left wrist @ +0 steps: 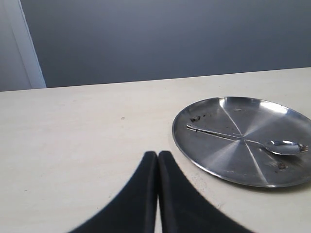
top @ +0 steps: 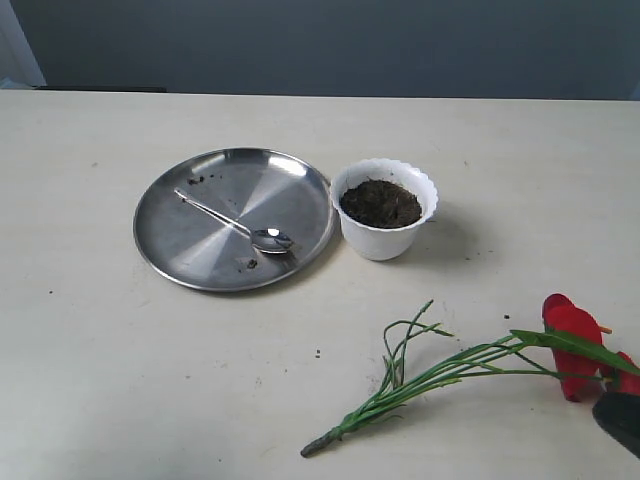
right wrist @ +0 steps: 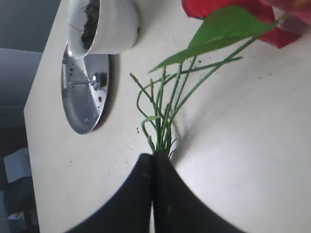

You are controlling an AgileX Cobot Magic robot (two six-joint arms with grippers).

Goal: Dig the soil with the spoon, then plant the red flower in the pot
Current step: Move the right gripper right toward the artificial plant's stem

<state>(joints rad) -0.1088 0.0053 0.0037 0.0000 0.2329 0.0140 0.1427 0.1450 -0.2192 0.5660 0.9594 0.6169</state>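
Table (top: 100,380): cream, matte; dark crumbs (top: 318,353) ahead of right gripper (right wrist: 154,156).
Wall (left wrist: 170,39): grey-blue, beyond left gripper (left wrist: 158,154).
Grip: both clenched, holding nothing.

Silver spoon (top: 235,226) on plate (top: 170,245), soil (top: 380,203) in upright white pot (top: 385,240) alongside, red flower (top: 572,350) flat on table (top: 100,380).

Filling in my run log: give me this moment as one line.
spoon: lying on steel plate | soil: in pot | red flower: flat on table | left hand: shut, empty | right hand: shut, empty
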